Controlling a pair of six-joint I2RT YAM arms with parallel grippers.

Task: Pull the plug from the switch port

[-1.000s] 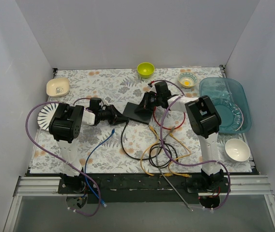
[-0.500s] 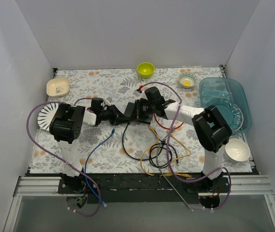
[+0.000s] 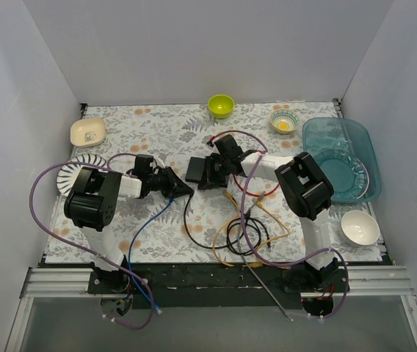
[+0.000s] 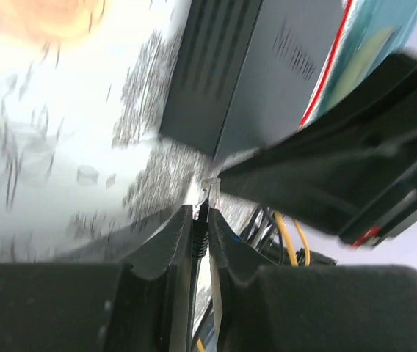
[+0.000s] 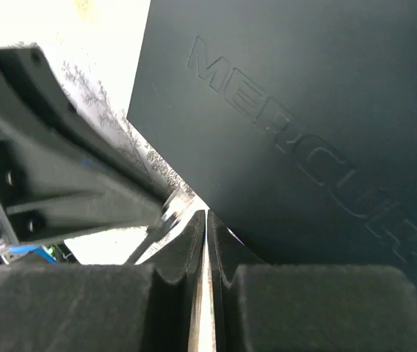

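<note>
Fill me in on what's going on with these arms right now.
Two robot arms are working on a black network switch. The left hand is shut on the clear plug. The plug's tip shows free of the switch, so it looks already pulled out. The right hand is shut and sits right at the switch's edge, apparently bracing it.

Overhead view looks down; both wrist views closely share the switch [image 4: 267,66].

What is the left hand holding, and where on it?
The left hand pinches the plug by its black boot; the clear tip pokes out.
</note>
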